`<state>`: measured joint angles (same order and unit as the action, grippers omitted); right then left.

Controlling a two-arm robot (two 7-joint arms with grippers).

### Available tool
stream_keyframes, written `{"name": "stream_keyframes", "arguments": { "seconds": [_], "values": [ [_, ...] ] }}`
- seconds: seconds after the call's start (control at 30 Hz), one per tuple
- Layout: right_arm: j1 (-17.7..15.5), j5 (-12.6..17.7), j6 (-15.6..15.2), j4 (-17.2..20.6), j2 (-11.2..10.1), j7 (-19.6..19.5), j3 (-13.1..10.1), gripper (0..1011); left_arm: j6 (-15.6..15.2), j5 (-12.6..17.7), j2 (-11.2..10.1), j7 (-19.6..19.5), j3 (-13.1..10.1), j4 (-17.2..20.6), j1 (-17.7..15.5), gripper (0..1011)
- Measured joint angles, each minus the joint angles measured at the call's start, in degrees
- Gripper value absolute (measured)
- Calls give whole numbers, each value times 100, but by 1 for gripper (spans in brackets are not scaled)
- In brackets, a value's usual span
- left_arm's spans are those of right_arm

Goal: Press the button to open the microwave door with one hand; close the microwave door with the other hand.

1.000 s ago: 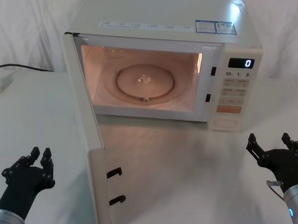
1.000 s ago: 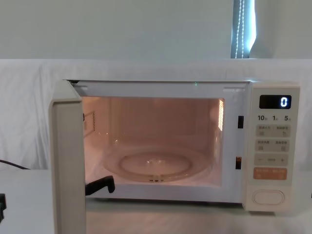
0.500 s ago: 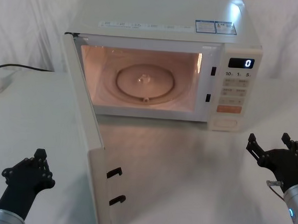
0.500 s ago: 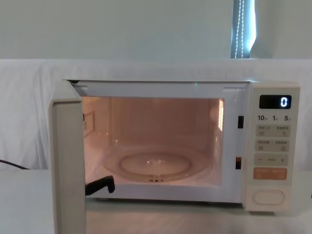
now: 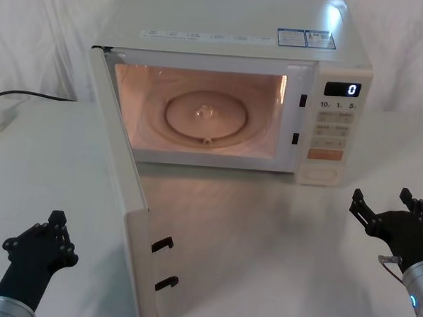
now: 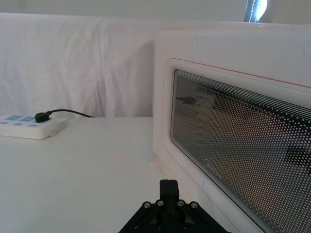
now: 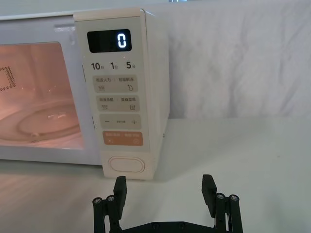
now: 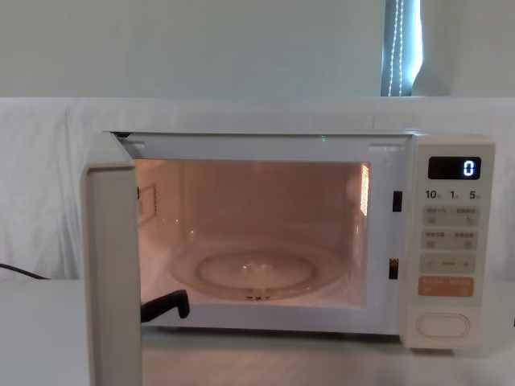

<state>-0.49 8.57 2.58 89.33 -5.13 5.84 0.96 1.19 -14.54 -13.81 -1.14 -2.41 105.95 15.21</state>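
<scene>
Now the open microwave door [image 5: 123, 218] stands at two o'clock from the left gripper [image 5: 52, 225], fingers pressed together, nearer than the right gripper [image 5: 386, 203], fingers spread.

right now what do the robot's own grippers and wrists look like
Both are alike: the left gripper and right gripper are matte black, skeletal linkage fingers with visible screws, each on a silver cylindrical wrist. The right wrist carries a small blue light and a thin black cable loop.

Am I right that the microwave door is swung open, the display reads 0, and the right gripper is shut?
Not quite: the right gripper is open, its fingers spread apart in the right wrist view. The door is open and the display reads 0.
</scene>
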Motion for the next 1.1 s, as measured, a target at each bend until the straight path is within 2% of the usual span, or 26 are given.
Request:
{"name": "stream_keyframes", "arguments": {
  "seconds": [0.5, 0.7, 0.97, 1.1],
  "values": [
    [0, 0, 0, 0, 0, 0, 0, 1002, 3, 7, 0, -12, 4, 1, 4, 0],
    [0, 0, 0, 0, 0, 0, 0, 1002, 22, -10, -69, -316, 123, 221, 142, 0],
    [0, 0, 0, 0, 0, 0, 0, 1002, -297, -463, -309, -904, 459, 738, 484, 0],
    [0, 0, 0, 0, 0, 0, 0, 1002, -510, -894, -507, -1192, 758, 1056, 765, 0]
  ]
}}
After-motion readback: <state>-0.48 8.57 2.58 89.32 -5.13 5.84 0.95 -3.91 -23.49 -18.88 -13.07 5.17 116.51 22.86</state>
